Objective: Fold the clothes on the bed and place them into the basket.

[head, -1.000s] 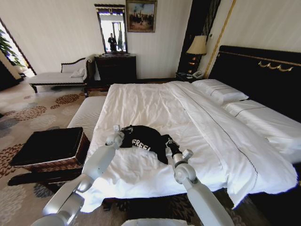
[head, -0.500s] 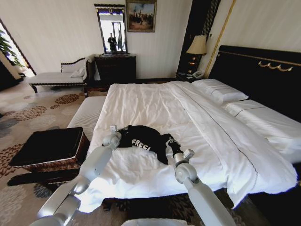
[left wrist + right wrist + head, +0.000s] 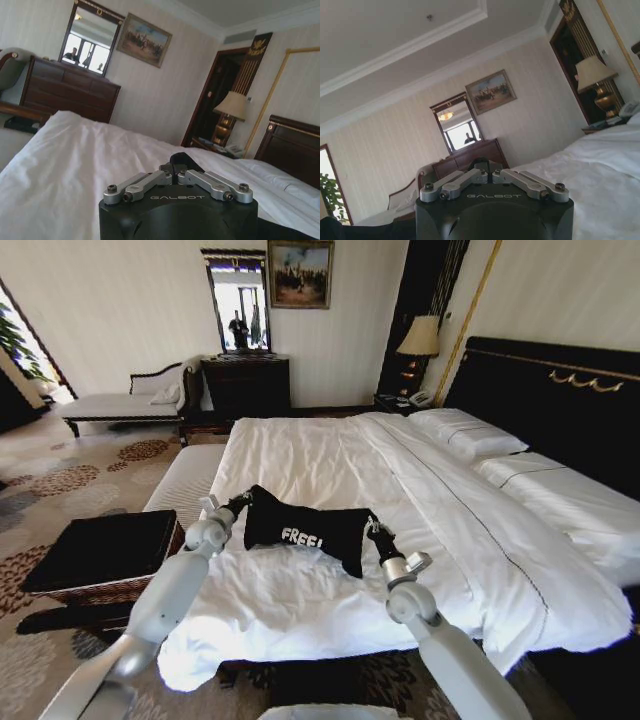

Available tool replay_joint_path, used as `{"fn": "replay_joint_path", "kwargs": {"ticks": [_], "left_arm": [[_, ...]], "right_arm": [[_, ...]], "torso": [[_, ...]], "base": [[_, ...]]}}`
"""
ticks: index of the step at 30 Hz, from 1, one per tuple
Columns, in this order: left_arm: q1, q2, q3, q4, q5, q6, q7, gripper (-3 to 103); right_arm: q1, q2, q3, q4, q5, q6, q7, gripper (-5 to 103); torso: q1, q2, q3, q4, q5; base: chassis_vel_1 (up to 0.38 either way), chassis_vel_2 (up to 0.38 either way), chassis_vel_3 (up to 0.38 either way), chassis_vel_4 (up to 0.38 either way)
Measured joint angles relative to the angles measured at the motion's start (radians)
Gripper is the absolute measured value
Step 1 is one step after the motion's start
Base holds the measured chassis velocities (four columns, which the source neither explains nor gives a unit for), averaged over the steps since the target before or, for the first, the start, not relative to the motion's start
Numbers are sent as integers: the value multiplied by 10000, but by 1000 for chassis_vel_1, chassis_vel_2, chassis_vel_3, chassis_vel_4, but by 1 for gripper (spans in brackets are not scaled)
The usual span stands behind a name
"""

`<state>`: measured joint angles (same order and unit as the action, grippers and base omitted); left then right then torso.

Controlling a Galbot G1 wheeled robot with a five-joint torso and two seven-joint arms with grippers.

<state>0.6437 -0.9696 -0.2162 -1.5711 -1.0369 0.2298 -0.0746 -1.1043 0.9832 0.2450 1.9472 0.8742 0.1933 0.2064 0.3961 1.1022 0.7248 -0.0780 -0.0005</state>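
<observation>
The clothes, a black T-shirt [image 3: 305,527] with white "FREE!" lettering, hang stretched between my two grippers just above the white duvet of the bed [image 3: 320,445]. My left gripper [image 3: 239,503] is shut on the shirt's left end, and my right gripper [image 3: 372,531] is shut on its right end. In the left wrist view the left gripper [image 3: 174,169] has its jaws closed, with a bit of black fabric [image 3: 181,158] at the tips. The right gripper [image 3: 485,167] looks the same in the right wrist view. The brown wicker basket [image 3: 118,590] with black lining stands on a dark wooden bench left of the bed.
A pale striped bench [image 3: 186,480] lies along the bed's left side, just beyond the basket. White pillows [image 3: 468,432] and the black headboard [image 3: 560,400] are at the right. A dark dresser [image 3: 247,383], a chaise [image 3: 120,403] and a lamp [image 3: 420,337] stand by the far wall.
Both grippers have risen and spread apart. The shirt, bunched on the duvet before, is now lifted and pulled out wide between them.
</observation>
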Motion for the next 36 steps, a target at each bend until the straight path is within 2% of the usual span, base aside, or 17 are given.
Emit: {"fn": "replay_joint_path", "kwargs": {"ticks": [4, 5, 8, 12, 14, 17, 18, 20, 22, 23, 26, 27, 30, 31, 33, 35, 36], "left_arm": [[-233, 980, -529, -1296, -1019, -88, -242, 0], [-233, 980, -529, -1296, -1019, -88, -242, 0], [-488, 1667, -1073, -2514, -1731, -98, -372, 0], [-504, 2202, -1587, -3444, -2328, -99, -467, 0], [-356, 2691, -2068, -4108, -2830, -117, -534, 0], [-178, 3001, -2413, -4504, -3130, -137, -541, 0], [199, 3423, -3013, -5040, -3499, -174, -564, 0], [224, 3442, -3047, -5072, -3518, -173, -564, 0], [1110, 3901, -4305, -6065, -4139, -174, -561, 0], [1237, 3951, -4488, -6188, -4214, -174, -561, 0], [3004, 4555, -6816, -7597, -5155, -165, -461, 0], [3004, 4555, -6816, -7597, -5155, -165, -461, 0], [3422, 5146, -8852, -8084, -6542, -60, -737, 0], [3422, 5146, -8852, -8084, -6542, -60, -737, 0], [3291, 5645, -9936, -8093, -7609, 36, -1030, 0], [3237, 5778, -10121, -8025, -7815, 134, -1119, 0], [3212, 5824, -10068, -7953, -7791, 232, -1183, 0]], "right_arm": [[554, -869, 232, 444, 554, 383, -575, 0], [554, -869, 232, 444, 554, 383, -575, 0], [1208, -1439, 433, 862, 1054, 517, -914, 0], [1626, -1850, 806, 1361, 1527, 584, -1222, 0], [1748, -2199, 1337, 1865, 1852, 604, -1449, 0], [1733, -2403, 1622, 2176, 1952, 625, -1557, 0], [1498, -2701, 2134, 2659, 1994, 652, -1670, 0], [1479, -2713, 2164, 2682, 1994, 653, -1675, 0], [866, -2927, 2929, 3328, 1973, 667, -1811, 0], [772, -2936, 3068, 3426, 1970, 667, -1820, 0], [158, -3090, 4517, 4418, 2345, 600, -1784, 0], [158, -3090, 4517, 4418, 2345, 600, -1784, 0], [79, -3631, 6158, 5325, 3572, 285, -1330, 0], [79, -3631, 6158, 5325, 3572, 285, -1330, 0], [265, -4152, 7237, 5618, 4548, -85, -758, 0], [372, -4322, 7506, 5637, 4843, -320, -418, 0], [481, -4445, 7579, 5646, 5046, -632, -3, 0]], "torso": [[-1, 0, 0, 4, 4], [-1, 0, 0, 4, 4], [0, 0, 0, 0, 8], [0, 0, 0, 3, 6], [0, 1, -1, 2, 3], [0, 0, -1, 1, 4], [0, 1, -1, 2, 3], [0, 1, -1, 3, 3], [-1, 0, -1, -2, 6], [0, 0, -1, -2, 7], [-2, 1, -2, 5, 5], [-2, 1, -2, 5, 5], [-2, 1, -3, -2, 1], [-2, 1, -3, -2, 1], [-3, 3, -3, 2, 7], [-3, 3, -4, 3, 7], [-4, 3, -4, 3, 8]], "base": [[0, 0, 0, 0], [0, 0, 0, 0], [0, 0, 0, 0], [0, 0, 0, 0], [0, 0, 0, 0], [0, 0, 0, 0], [0, 0, 0, 0], [0, 0, 0, 0], [0, 0, 0, 0], [0, 0, 0, 0], [0, 0, 0, 0], [0, 0, 0, 0], [0, 0, 0, 0], [0, 0, 0, 0], [0, 0, 0, 0], [0, 0, 0, 0], [0, 0, 0, 0]]}}
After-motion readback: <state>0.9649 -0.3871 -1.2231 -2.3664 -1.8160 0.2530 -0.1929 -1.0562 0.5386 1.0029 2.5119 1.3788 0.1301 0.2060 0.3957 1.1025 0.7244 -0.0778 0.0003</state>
